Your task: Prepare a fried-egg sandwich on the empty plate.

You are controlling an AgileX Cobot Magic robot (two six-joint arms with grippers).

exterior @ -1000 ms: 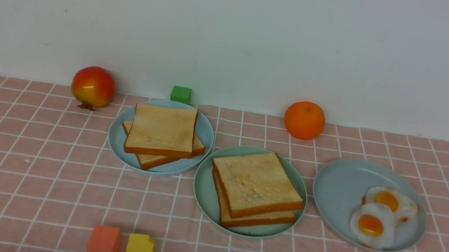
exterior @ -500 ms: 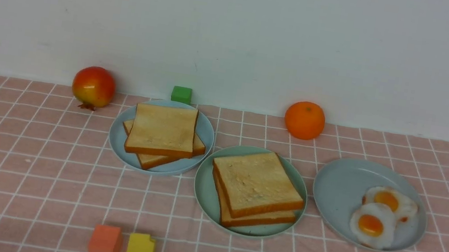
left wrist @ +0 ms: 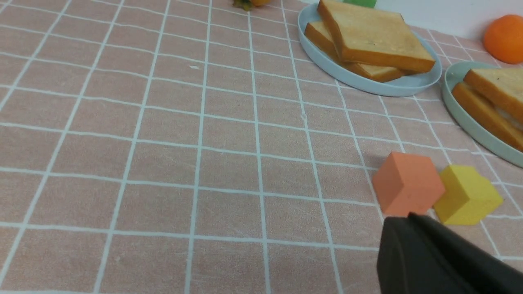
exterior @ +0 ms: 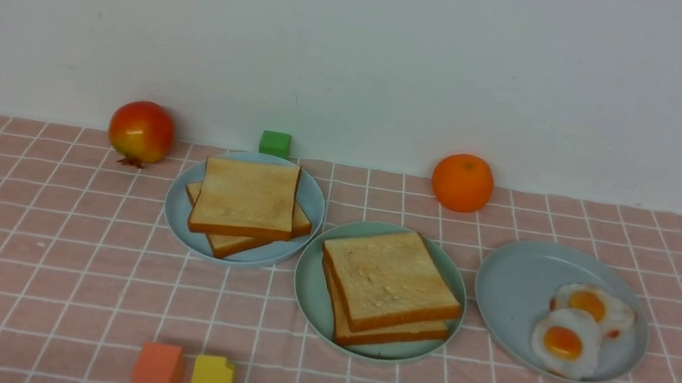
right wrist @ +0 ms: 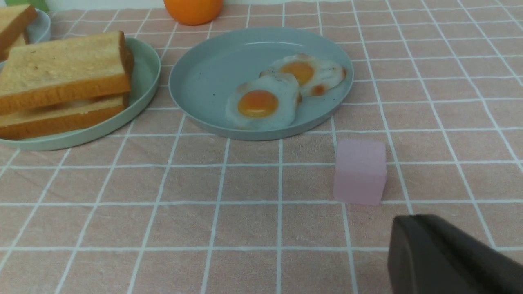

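Note:
The mint-green plate (exterior: 307,288) sits mid-table and holds the sandwich (exterior: 388,280): two golden-brown toast slices stacked, with a thin pale layer showing between them (right wrist: 81,102). The egg's yolk is hidden. Neither arm appears in the front view. In the left wrist view my left gripper (left wrist: 402,218) is shut and empty, low over the cloth just short of an orange cube (left wrist: 406,183). In the right wrist view my right gripper (right wrist: 408,220) is shut and empty, close to a pink cube (right wrist: 359,171).
A pale blue plate (exterior: 176,207) at back left carries two toast slices (exterior: 244,204). A blue-grey plate (exterior: 515,292) on the right holds two fried eggs (exterior: 565,343). A pomegranate (exterior: 141,131), green cube (exterior: 274,143) and orange (exterior: 462,182) line the wall. A yellow cube (exterior: 212,382) sits near the front.

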